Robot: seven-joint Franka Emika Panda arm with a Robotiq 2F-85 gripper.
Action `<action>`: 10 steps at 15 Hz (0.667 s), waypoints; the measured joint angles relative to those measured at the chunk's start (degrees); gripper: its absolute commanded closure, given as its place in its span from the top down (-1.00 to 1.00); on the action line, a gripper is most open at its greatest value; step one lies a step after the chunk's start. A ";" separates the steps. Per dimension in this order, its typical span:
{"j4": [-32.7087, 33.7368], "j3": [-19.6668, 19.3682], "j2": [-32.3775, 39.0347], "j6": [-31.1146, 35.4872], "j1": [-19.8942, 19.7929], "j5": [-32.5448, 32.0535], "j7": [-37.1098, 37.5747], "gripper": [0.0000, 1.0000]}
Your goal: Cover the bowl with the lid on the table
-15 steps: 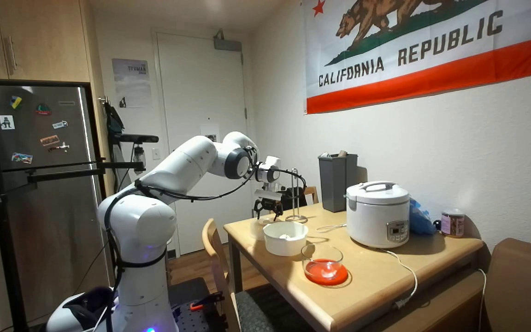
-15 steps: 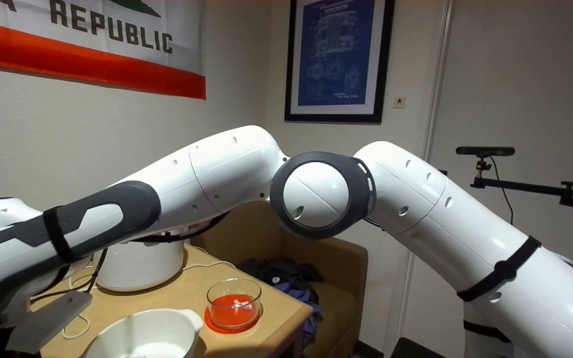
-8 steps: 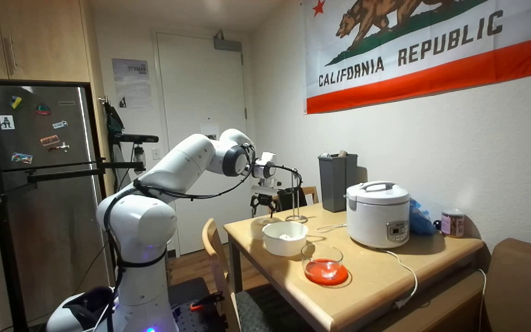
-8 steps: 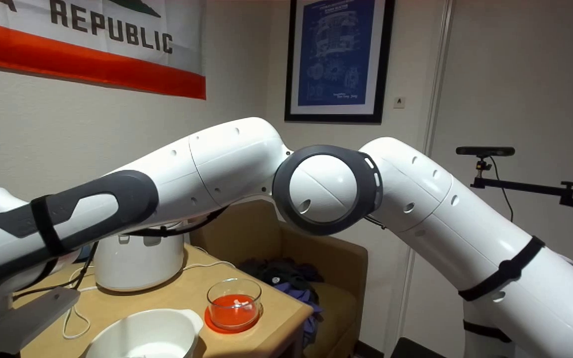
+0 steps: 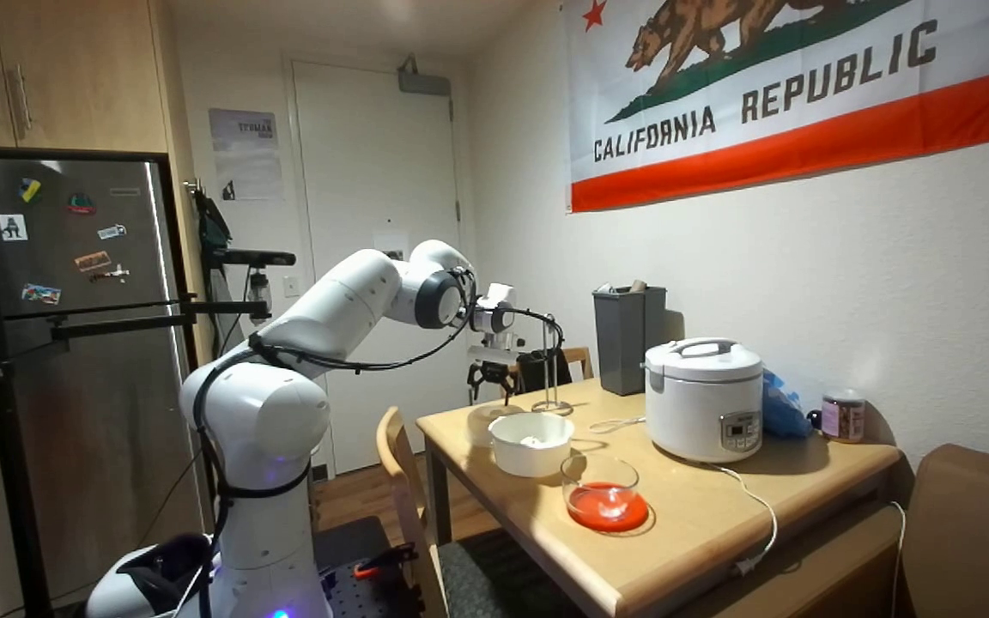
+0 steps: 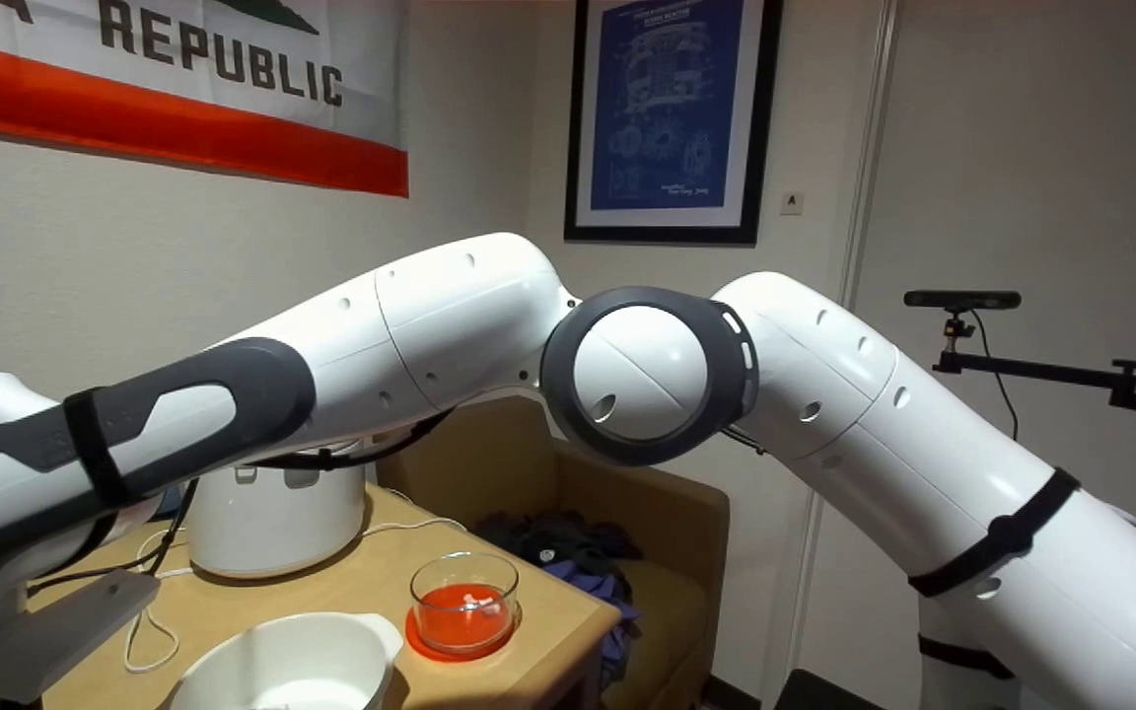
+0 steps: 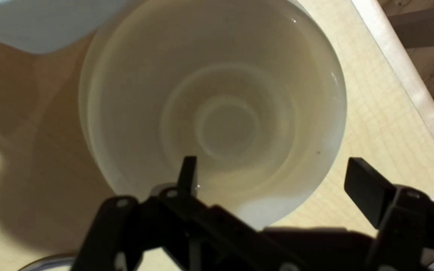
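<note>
Presumably the lid (image 7: 220, 116), likely light, smooth and slightly springy, best pinched at the rim; translucent, round and concentrically ringed, at the far left of the table (image 5: 688, 506) in an exterior view, just beyond the off-white bowl (image 5: 533, 462), beneath a gripper (image 7: 272, 160) spread wide and holding nothing.

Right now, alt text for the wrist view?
What looks like a cloudy, translucent, round lid fills the centre, on the pale wooden table. At the bottom, the open black two-fingered gripper partly overlaps the lid in view; upper left, part of the off-white round bowl, cropped.
</note>
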 measured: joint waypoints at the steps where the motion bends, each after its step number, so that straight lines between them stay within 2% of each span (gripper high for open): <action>1: 0.00 0.00 0.00 0.06 -0.25 0.00 0.00 1.00; 10: -0.74 0.00 0.38 0.07 -1.45 0.45 0.00 1.00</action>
